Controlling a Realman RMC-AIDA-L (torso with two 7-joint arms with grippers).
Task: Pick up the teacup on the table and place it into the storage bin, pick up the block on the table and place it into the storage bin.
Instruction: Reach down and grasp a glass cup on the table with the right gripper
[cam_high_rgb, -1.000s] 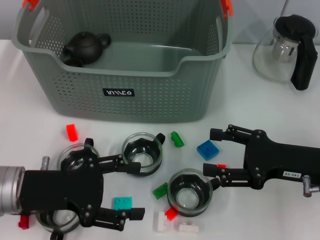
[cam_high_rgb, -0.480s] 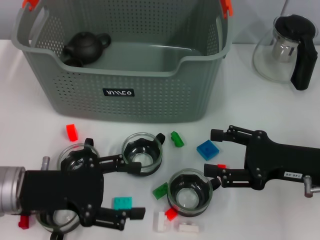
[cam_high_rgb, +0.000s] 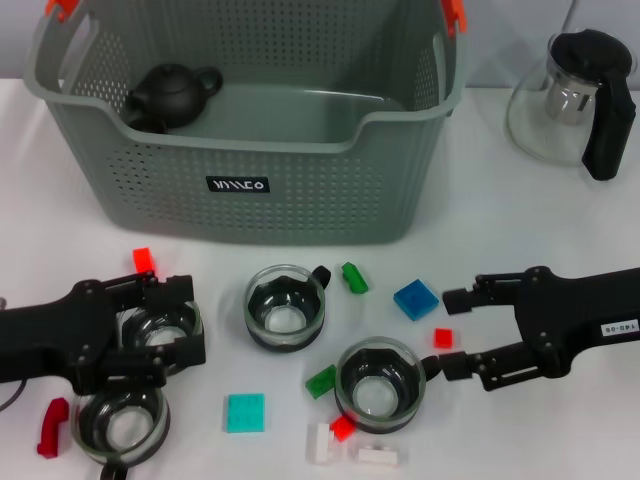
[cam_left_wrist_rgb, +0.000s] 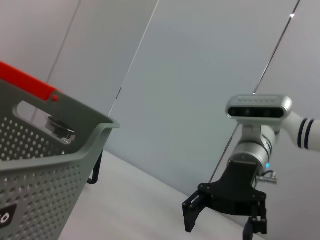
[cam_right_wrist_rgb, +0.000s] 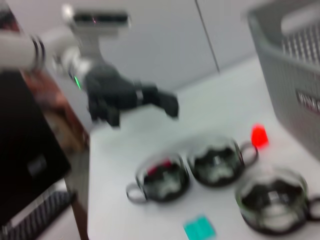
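Several glass teacups stand on the white table in front of the storage bin (cam_high_rgb: 300, 190). One teacup (cam_high_rgb: 287, 307) is in the middle and another (cam_high_rgb: 380, 385) is right of it. A third teacup (cam_high_rgb: 150, 328) stands on the table well below my open left gripper (cam_high_rgb: 188, 322). A fourth teacup (cam_high_rgb: 115, 428) is at the front left. My right gripper (cam_high_rgb: 452, 333) is open, with a small red block (cam_high_rgb: 443, 338) on the table well below its fingertips. Other blocks lie around: blue (cam_high_rgb: 415, 299), teal (cam_high_rgb: 245, 412), green (cam_high_rgb: 353, 277) and red (cam_high_rgb: 143, 259).
A black teapot (cam_high_rgb: 172, 95) lies inside the bin at its back left. A glass pitcher (cam_high_rgb: 575, 100) with a black handle stands at the back right. More small blocks, green (cam_high_rgb: 321, 381), red (cam_high_rgb: 343, 428) and white (cam_high_rgb: 320, 443), lie by the front edge.
Both arms have drawn back outward. The left gripper moved left and now hovers high above the leftmost rear teacup, uncovering the teal block. The right gripper moved right, away from the teacup.
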